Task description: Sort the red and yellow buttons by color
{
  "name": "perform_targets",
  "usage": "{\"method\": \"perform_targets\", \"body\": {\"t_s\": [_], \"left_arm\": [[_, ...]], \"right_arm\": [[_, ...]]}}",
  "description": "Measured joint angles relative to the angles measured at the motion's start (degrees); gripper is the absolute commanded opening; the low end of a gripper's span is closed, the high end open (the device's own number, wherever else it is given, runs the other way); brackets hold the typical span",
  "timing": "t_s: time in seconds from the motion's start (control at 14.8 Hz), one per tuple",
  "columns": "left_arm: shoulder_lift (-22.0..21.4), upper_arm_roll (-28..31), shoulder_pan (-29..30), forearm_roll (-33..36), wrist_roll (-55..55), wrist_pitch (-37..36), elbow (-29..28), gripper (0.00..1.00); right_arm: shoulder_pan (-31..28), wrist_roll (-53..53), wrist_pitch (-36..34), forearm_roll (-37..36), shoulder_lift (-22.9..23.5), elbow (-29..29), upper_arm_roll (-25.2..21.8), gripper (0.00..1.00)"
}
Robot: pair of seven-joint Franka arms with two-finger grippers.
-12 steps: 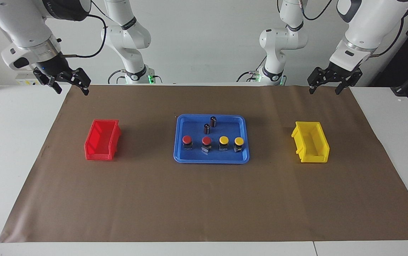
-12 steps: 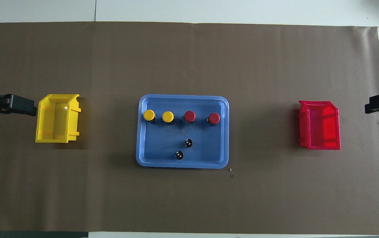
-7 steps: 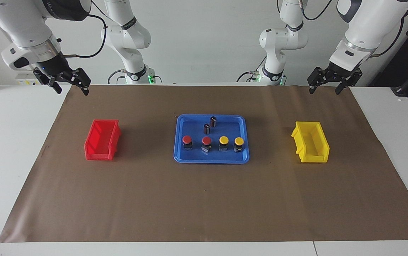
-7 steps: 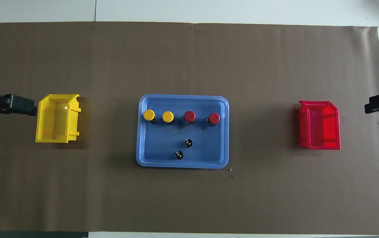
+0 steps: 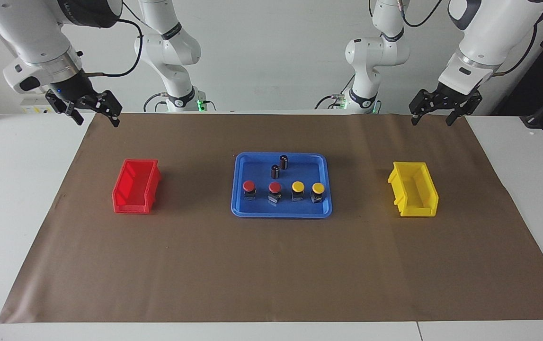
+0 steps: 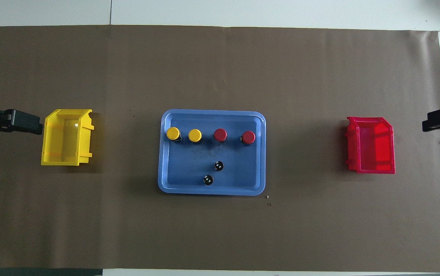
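Nothing sorted yet: I hold left gripper (image 5: 431, 116) and right gripper (image 5: 95, 116) open, empty; next, reach a red button (image 5: 249, 186) at the tray's (image 5: 281, 212) six o'clock edge.

Two glossy white jointed robot arms with dark bands at the joints, trailing black cables, black grippers, green base lights.

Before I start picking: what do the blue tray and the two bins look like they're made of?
Blue tray: probably moulded plastic, smooth with a slight sheen, rounded corners and a raised rim. Red bin and yellow bin: likely rigid plastic, evenly coloured, with thin ribbed walls. The yellow one's walls look faintly translucent from overhead.
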Motion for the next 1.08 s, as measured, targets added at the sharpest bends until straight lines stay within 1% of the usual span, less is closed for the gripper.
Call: {"method": "perform_targets", "body": {"t_s": [0.14,0.27,0.34,0.47,0.54,0.68,0.81,0.95,1.02,1.08], "left_arm": [[0.0,0.0,0.0,0.0,0.0,0.0,0.0,1.0],[0.0,0.0,0.0,0.0,0.0,0.0,0.0,1.0],[0.0,0.0,0.0,0.0,0.0,-0.01,0.0,1.0],[0.0,0.0,0.0,0.0,0.0,-0.01,0.0,1.0],[0.0,-0.03,0.0,0.0,0.0,-0.01,0.0,1.0],[0.0,-0.11,0.0,0.0,0.0,-0.02,0.0,1.0],[0.0,-0.11,0.0,0.0,0.0,-0.02,0.0,1.0],[0.0,-0.1,0.01,0.0,0.0,-0.02,-0.01,1.0],[0.0,-0.08,0.03,0.0,0.0,-0.02,-0.05,1.0],[0.0,-0.06,0.05,0.0,0.0,-0.04,-0.11,1.0]], "right_arm": [[0.57,-0.05,0.07,0.0,0.0,0.0,0.67,1.0],[2.5,0.11,1.17,0.1,0.09,-0.01,1.13,1.0],[4.08,1.31,2.01,0.33,0.31,0.01,1.21,1.0],[9.14,7.77,3.64,0.62,1.91,0.72,1.35,1.0],[12.35,12.13,4.22,0.62,3.52,1.69,1.47,1.0],[19.26,21.22,6.55,0.57,8.74,4.45,1.7,1.0],[25.42,29.93,13.73,0.48,15.2,6.7,1.77,1.0],[29.54,34.83,20.64,0.39,20.51,6.33,1.72,1.0],[30.8,35.93,22.6,0.37,22.36,5.89,1.7,1.0],[31.52,36.67,24.2,0.36,23.65,5.11,1.69,0.97]]}}
